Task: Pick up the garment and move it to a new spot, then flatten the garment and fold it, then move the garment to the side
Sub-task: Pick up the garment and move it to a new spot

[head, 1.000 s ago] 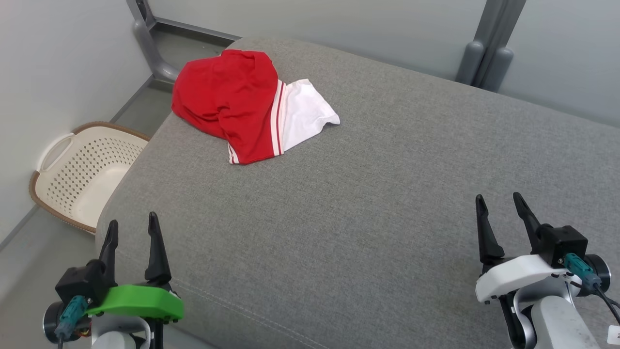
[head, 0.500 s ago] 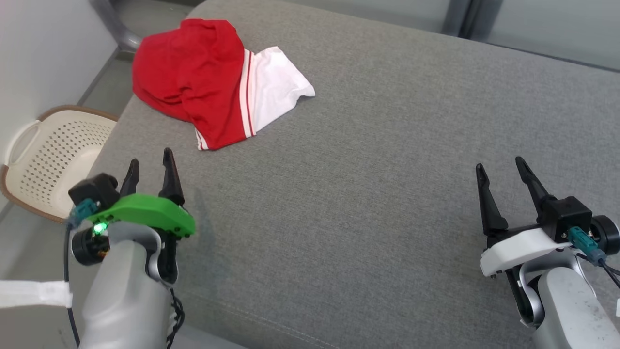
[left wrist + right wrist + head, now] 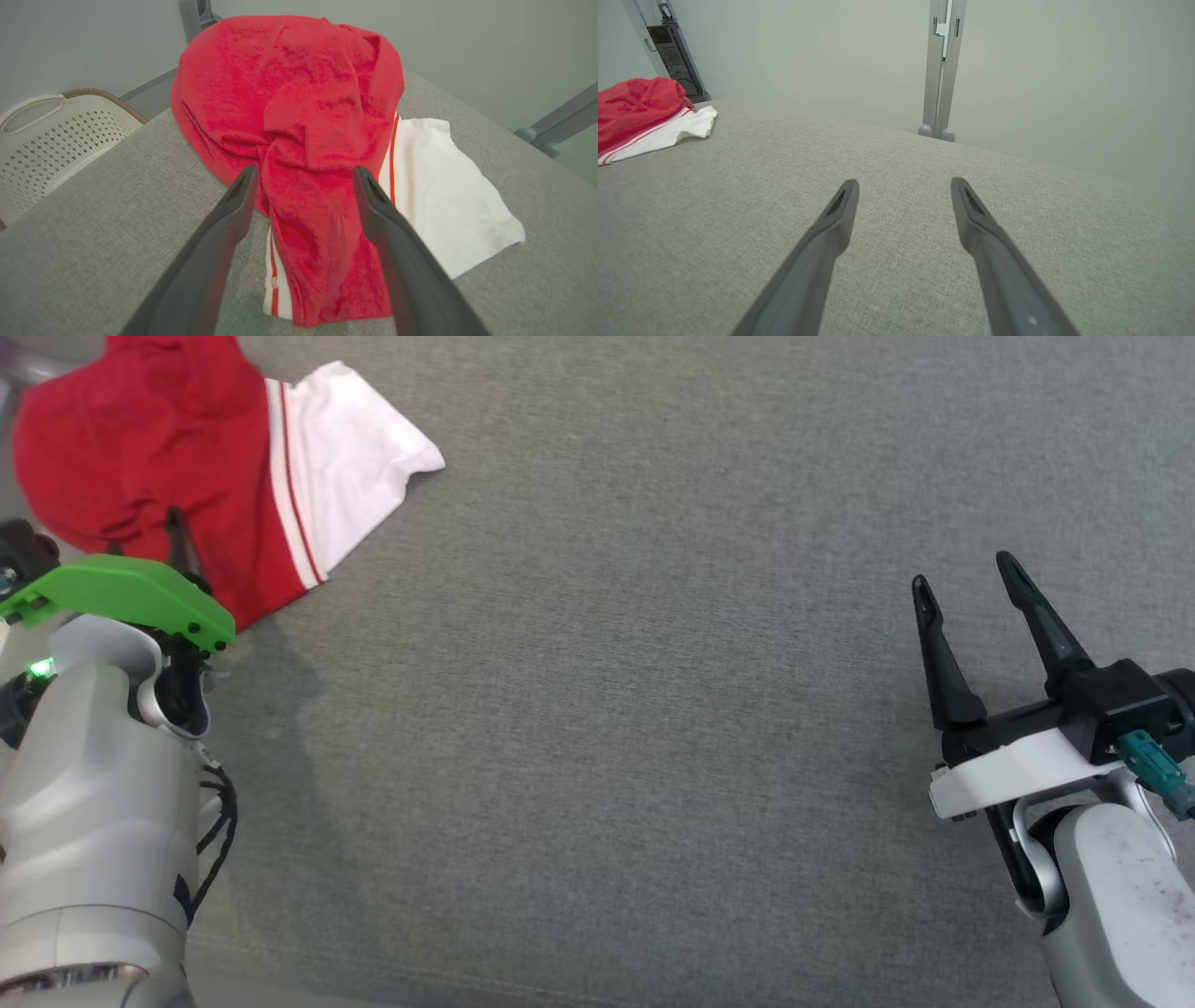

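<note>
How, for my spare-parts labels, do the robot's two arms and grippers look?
Both grippers have two long tapering black fingers. The left gripper has a bright green cover, a lit green light and black cables beside its pale grey forearm. The right gripper has a white cover, a black block with a teal connector, and a speckled grey forearm.
</note>
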`<state>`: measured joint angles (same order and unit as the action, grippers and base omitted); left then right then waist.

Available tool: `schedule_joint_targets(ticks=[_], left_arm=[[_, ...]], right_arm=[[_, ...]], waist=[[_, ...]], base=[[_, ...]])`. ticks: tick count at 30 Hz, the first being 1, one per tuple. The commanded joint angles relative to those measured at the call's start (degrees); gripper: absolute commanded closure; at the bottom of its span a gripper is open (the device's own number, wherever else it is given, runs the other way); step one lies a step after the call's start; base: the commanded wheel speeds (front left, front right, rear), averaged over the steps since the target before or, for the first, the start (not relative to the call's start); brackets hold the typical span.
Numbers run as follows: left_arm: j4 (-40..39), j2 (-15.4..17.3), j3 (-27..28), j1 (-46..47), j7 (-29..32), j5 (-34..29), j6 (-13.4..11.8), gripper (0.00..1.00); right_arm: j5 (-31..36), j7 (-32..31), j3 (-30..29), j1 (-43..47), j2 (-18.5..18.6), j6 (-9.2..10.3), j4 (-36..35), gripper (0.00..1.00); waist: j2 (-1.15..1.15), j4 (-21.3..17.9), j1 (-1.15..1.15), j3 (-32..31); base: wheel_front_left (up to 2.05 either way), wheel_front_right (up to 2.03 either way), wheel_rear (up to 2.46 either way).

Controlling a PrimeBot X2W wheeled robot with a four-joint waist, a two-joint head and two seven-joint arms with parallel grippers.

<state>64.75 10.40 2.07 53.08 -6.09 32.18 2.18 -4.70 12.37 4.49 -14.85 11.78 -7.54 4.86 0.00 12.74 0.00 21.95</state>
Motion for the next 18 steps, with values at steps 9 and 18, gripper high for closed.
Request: schedule_joint_targets(ticks=[9, 18], left_arm=[[5.5, 4.8, -0.3, 3.4, 2.5, -0.8, -4.3, 0.16], [6.0, 6.7, -2.0, 3.1, 2.2, -1.8, -1.9, 1.0]], right_arm=[[0.7, -0.2, -0.7, 0.4, -0.7, 0.11, -4.6, 0.0], [0.2, 1.4, -1.9, 0.8, -2.7, 0.11, -2.1, 0.0]], waist=[[0.0, -10.5, 0.0, 9.3], [0.0, -9.6, 0.0, 6.1]], base=[[0.0, 0.0, 0.0], [0.0, 0.0, 0.0]])
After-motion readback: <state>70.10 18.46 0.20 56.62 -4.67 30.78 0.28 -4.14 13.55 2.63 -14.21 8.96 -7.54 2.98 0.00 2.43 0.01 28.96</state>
